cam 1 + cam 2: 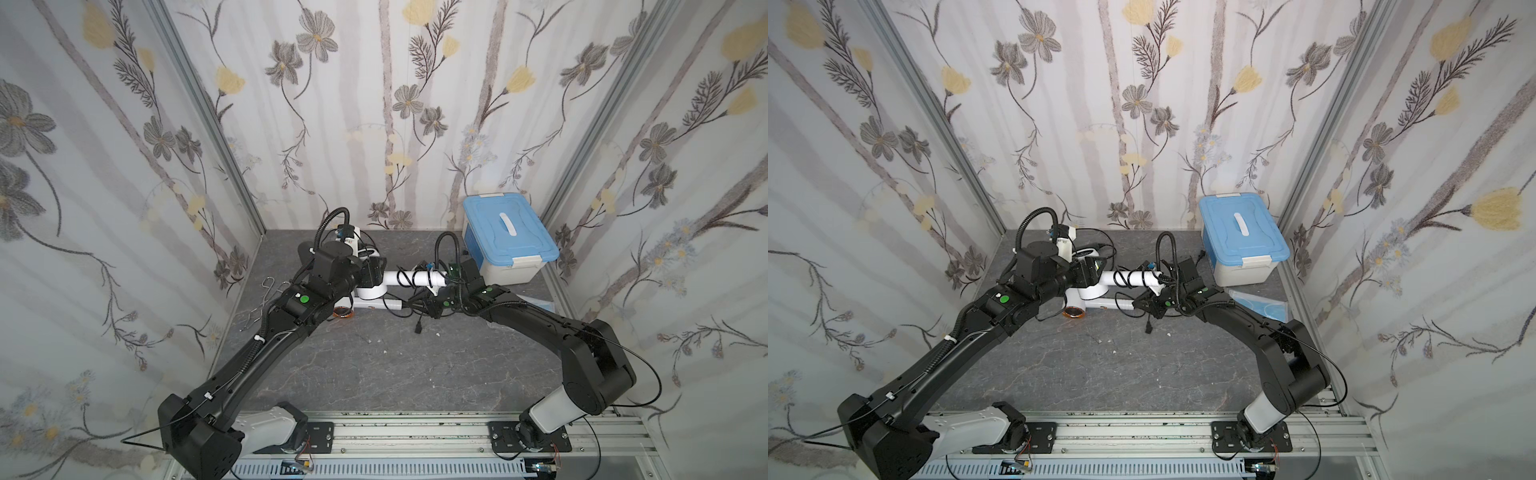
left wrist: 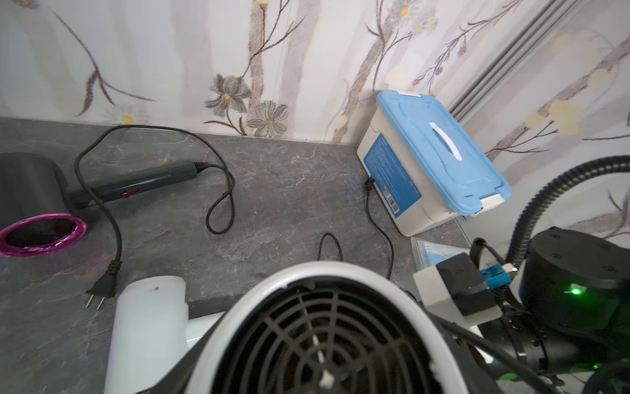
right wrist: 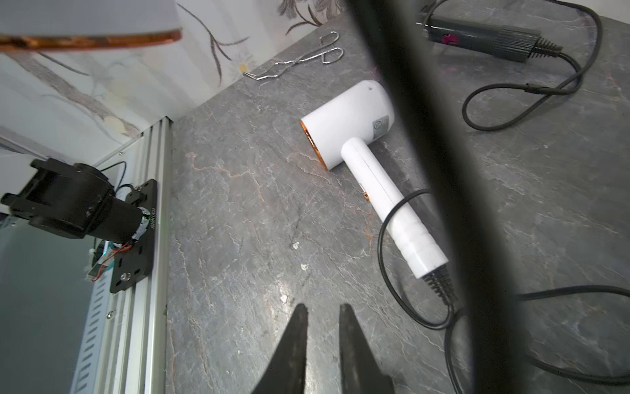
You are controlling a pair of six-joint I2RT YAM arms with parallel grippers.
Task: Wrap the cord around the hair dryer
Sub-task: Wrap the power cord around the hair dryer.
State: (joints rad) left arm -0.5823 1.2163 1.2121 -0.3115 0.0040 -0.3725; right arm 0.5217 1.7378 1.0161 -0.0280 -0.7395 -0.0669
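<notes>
A white hair dryer [image 1: 424, 277] hangs above the table, its handle pointing right. My left gripper [image 1: 371, 274] is shut on its head. The dryer's black rear grille [image 2: 317, 341] fills the bottom middle of the left wrist view and hides the fingers. The black cord [image 1: 402, 277] coils a few turns around the handle. Its loose end hangs down to a plug [image 1: 417, 328] just over the table. My right gripper [image 3: 324, 310] sits below the handle's end, jaws slightly apart and empty. The cord [image 3: 443, 170] crosses close in front of its camera as a blurred dark band.
A second white dryer [image 3: 351, 126] with a copper ring lies on the table under the held one, its own cord looped nearby. A dark dryer [image 2: 41, 204] with a magenta ring sits at the back left. Metal tongs [image 1: 270, 286] lie left, a blue-lidded box [image 1: 507, 237] back right.
</notes>
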